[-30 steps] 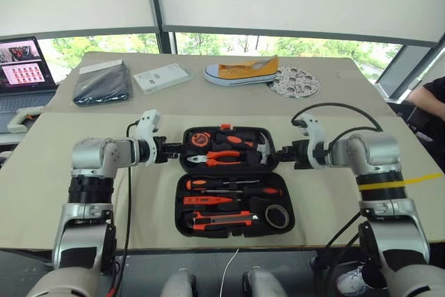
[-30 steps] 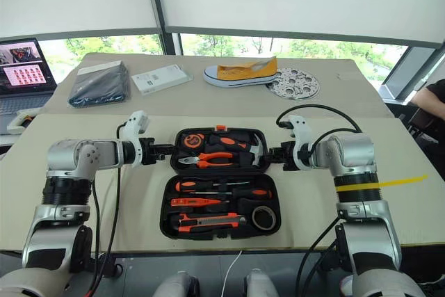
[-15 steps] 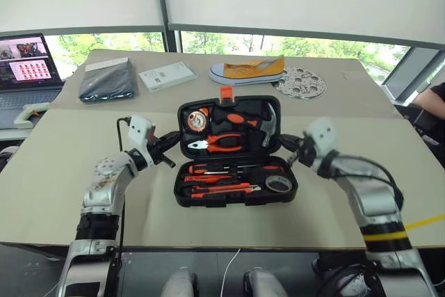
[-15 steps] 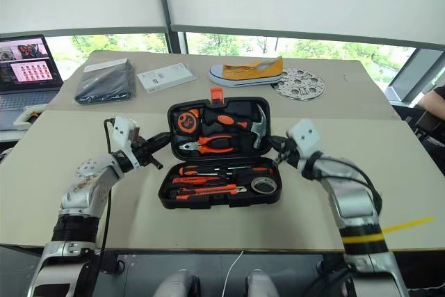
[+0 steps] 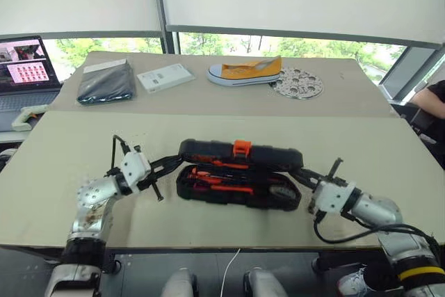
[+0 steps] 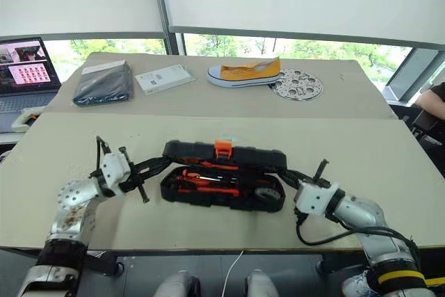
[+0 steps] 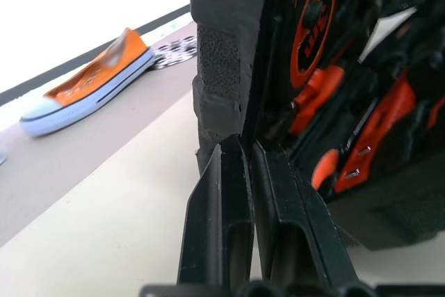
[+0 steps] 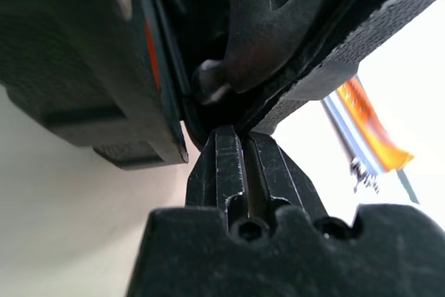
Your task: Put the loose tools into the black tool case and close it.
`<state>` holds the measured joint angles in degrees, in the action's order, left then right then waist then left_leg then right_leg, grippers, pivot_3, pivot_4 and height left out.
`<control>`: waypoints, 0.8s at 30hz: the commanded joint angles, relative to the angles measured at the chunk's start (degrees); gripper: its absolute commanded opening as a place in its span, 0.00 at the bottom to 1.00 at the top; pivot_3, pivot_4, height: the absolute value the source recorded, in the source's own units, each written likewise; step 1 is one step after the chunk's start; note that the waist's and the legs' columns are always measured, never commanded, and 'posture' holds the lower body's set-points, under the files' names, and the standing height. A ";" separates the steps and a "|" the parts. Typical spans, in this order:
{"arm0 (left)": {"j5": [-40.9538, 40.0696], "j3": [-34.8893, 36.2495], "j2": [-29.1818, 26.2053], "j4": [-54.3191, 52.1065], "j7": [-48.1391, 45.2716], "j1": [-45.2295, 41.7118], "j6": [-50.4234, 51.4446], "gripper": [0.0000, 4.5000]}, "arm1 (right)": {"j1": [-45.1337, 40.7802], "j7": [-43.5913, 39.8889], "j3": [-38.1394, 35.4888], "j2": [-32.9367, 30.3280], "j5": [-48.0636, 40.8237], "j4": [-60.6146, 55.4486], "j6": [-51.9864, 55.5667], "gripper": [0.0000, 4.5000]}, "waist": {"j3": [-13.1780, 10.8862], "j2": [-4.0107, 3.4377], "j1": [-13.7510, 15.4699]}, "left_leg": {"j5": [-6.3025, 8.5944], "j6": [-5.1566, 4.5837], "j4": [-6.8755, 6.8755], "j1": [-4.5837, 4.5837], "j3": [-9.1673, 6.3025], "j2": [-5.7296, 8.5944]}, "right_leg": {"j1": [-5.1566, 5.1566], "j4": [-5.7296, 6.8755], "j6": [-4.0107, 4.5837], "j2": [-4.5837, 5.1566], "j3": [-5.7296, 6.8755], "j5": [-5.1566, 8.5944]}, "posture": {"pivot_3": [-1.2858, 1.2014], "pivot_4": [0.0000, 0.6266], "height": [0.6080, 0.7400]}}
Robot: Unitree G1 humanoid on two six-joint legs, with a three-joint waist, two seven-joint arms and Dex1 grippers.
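While both arms reach low and inward across the beige bench (image 5: 62, 151), we see the left gripper (image 5: 169, 163) and the right gripper (image 5: 300, 174), fingers pressed together, wedged at opposite ends of the black moulded plastic tool case (image 5: 240, 172). It lies mid-bench, lid partly down, orange-handled tools (image 5: 221, 180) inside. No lettering is legible.

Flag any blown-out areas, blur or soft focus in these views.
Left wrist view: window blind behind the orange shoe is blown out white. Right wrist view: the black tool case sits very close and soft. Left eye view: bright window band, the tabletop evenly lit.
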<state>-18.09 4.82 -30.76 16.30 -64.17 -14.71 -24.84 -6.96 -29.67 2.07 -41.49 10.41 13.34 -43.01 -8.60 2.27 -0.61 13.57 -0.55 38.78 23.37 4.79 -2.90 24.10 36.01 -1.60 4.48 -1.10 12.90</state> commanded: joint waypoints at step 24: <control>2.07 -2.47 -1.69 14.65 -0.80 -17.39 13.15 0.61 | 33.38 -20.54 -3.44 -16.69 -44.03 -39.49 40.69 0.15 | 0.11 0.28 0.98 | -0.09 -0.05 0.15 -0.14 0.00 -0.10 | -0.11 0.06 -0.08 -0.09 -0.07 0.01 | 0.52 0.24 1.00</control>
<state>-16.92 2.93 -32.54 29.36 -64.55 -30.14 -12.24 27.12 -49.96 -1.85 -58.07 -30.81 -21.98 -7.16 -8.49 2.55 0.37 13.49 -0.60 38.94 23.26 4.79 -2.98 24.02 36.06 -1.76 4.39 -1.18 12.95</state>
